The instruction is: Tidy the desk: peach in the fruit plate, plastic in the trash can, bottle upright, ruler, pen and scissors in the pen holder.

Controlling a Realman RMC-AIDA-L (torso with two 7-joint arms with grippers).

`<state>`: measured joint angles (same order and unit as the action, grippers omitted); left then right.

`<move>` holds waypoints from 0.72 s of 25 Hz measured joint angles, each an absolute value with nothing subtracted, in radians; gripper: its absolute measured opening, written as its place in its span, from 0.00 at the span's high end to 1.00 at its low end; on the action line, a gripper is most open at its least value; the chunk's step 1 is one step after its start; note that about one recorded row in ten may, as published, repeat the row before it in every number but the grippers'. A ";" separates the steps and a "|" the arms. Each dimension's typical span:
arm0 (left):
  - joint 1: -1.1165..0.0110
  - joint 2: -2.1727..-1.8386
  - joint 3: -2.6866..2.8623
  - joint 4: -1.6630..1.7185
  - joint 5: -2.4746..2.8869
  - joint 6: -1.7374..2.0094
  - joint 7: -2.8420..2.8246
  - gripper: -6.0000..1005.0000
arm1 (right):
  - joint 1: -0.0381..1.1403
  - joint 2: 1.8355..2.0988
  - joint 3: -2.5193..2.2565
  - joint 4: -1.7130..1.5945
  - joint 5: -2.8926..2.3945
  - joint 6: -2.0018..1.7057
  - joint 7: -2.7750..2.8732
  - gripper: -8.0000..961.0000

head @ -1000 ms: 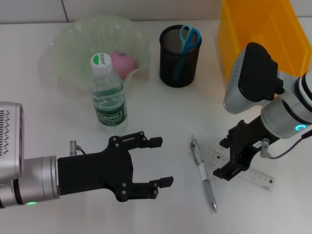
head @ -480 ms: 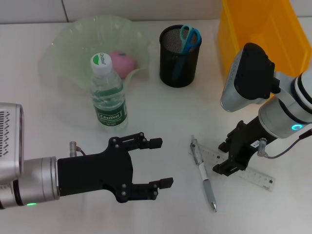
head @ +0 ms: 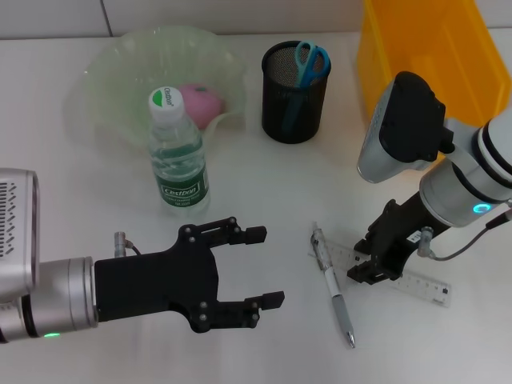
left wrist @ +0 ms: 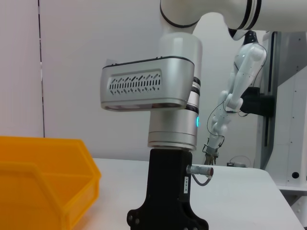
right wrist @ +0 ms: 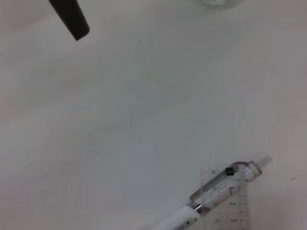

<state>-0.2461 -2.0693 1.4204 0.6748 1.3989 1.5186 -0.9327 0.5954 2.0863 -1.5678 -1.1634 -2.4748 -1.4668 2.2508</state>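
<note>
The clear ruler (head: 424, 286) lies flat on the white desk (head: 264, 188) at the front right. The silver-white pen (head: 334, 286) lies across its left end; both show in the right wrist view, pen (right wrist: 211, 197) and ruler (right wrist: 232, 211). My right gripper (head: 366, 258) is low over the ruler's left end, just right of the pen, fingers apart and empty. My left gripper (head: 270, 266) is open and empty at the front left. The bottle (head: 178, 160) stands upright. The peach (head: 200, 102) is in the fruit plate (head: 104, 64). The scissors (head: 310, 62) stand in the pen holder (head: 294, 108).
The yellow trash can (head: 432, 48) stands at the back right, close behind my right arm; it also shows in the left wrist view (left wrist: 43, 177). No plastic scrap shows. The pen lies between the two grippers.
My right gripper has partly closed over the ruler, near its left end and the pen. The left arm has not moved.
</note>
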 joint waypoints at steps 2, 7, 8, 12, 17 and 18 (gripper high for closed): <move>-0.246 -2.069 1.420 0.675 1.399 1.519 -0.933 0.21 | 0.604 2.086 -1.565 -1.146 -2.474 -1.467 2.251 0.61; -0.244 -2.069 1.421 0.680 1.399 1.519 -0.933 0.21 | 0.597 2.086 -1.556 -1.189 -2.473 -1.486 2.266 0.61; -0.244 -2.069 1.421 0.680 1.399 1.519 -0.933 0.21 | 0.587 2.084 -1.533 -1.235 -2.472 -1.507 2.273 0.61; -0.244 -2.069 1.420 0.683 1.398 1.521 -0.933 0.21 | 0.571 2.084 -1.464 -1.305 -2.465 -1.534 2.274 0.61; -0.244 -2.069 1.419 0.679 1.396 1.522 -0.931 0.21 | 0.519 2.085 -1.245 -1.423 -2.298 -1.471 2.261 0.61; -0.244 -2.069 1.419 0.679 1.396 1.522 -0.931 0.21 | 0.483 2.083 -1.158 -1.397 -2.097 -1.371 2.179 0.61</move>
<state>-0.2441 -2.0694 1.4190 0.6794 1.3958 1.5219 -0.9313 0.4827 2.0828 -1.1581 -1.3968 -2.0966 -1.3711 2.1785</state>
